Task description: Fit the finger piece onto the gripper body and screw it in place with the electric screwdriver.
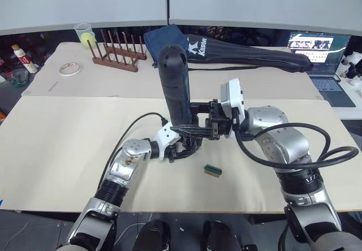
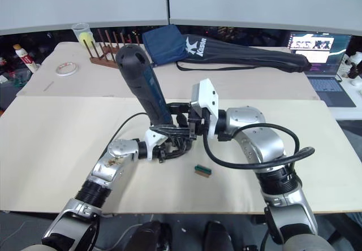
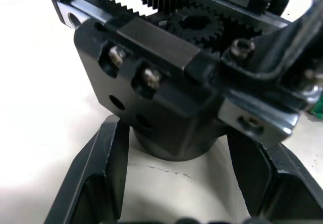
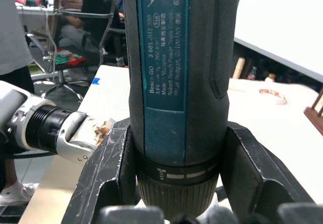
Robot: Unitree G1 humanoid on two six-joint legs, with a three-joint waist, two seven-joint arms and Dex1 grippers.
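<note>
Two screws (image 3: 133, 65) on gripper body (image 3: 166, 82), screwdriver label (image 4: 164, 57)

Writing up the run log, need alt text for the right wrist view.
Close-up of the electric screwdriver, a thick dark blue-black cylinder standing upright, clamped between the right gripper's two black fingers. Behind it to one side are the robot's left arm and the beige table.
</note>
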